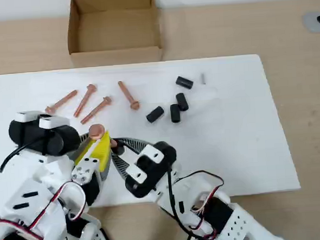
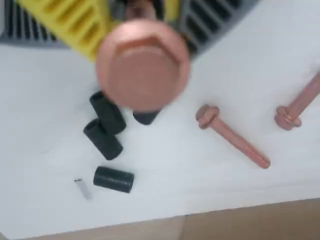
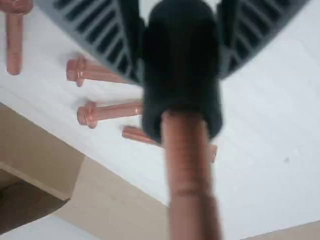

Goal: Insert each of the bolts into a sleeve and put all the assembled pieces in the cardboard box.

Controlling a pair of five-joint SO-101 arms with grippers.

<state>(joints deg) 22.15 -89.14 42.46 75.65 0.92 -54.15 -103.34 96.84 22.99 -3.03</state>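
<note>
The left pincer (image 2: 142, 10) - 1 side ribbed yellow plastic - clamps the smooth copper flanged bolt (image 2: 142, 65). The bolt's shank meets the matte black cylindrical sleeve (image 3: 181, 75) gripped by the grey ribbed right pincer (image 3: 181, 30). Beyond both pincers lie 4 loose copper bolts (image 1: 84, 101) and 4 black sleeves (image 1: 175, 113) on the white sheet (image 1: 232, 148), and farther off the brown cardboard box (image 1: 116, 56).

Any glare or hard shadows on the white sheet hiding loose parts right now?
High view: white sheet evenly lit, no glare, loose bolts and sleeves plain. Left wrist view: the head of the held bolt covers part of one sleeve. Right wrist view: the held sleeve and the bolt's shaft hide part of a loose bolt.
</note>
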